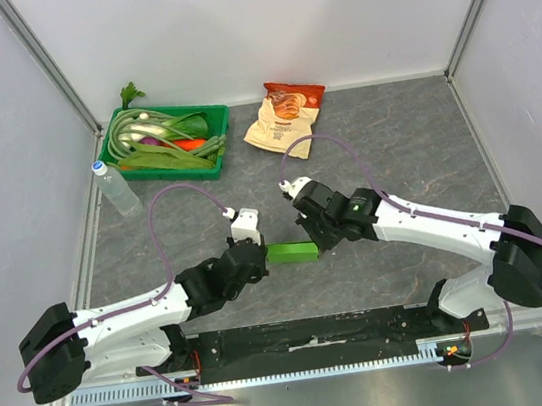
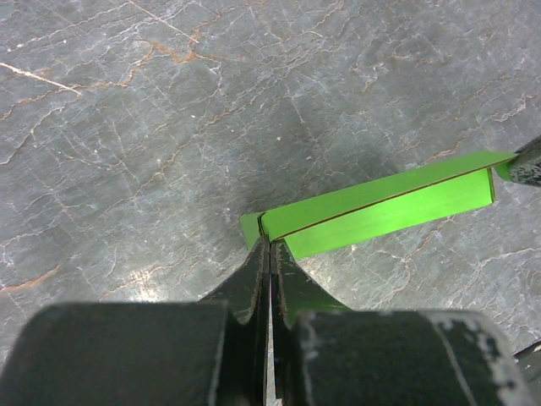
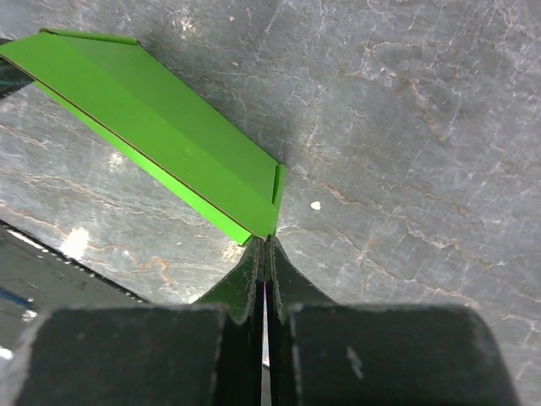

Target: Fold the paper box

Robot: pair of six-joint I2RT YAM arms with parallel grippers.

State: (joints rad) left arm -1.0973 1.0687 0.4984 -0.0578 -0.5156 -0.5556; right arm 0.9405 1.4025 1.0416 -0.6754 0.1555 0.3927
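Note:
The paper box is a long lime-green cardboard piece with its sides folded up, held just above the grey table between the two arms. My left gripper is shut on its left end; in the left wrist view the box stretches right from my pinched fingertips. My right gripper is shut on the box's right end. Seen from the right wrist, the box runs up and left from that gripper's closed tips, which pinch its corner edge.
A dark green tray of vegetables stands at the back left. A clear water bottle stands beside it. A beige-and-red snack bag lies at the back centre. Metal frame posts mark the table corners.

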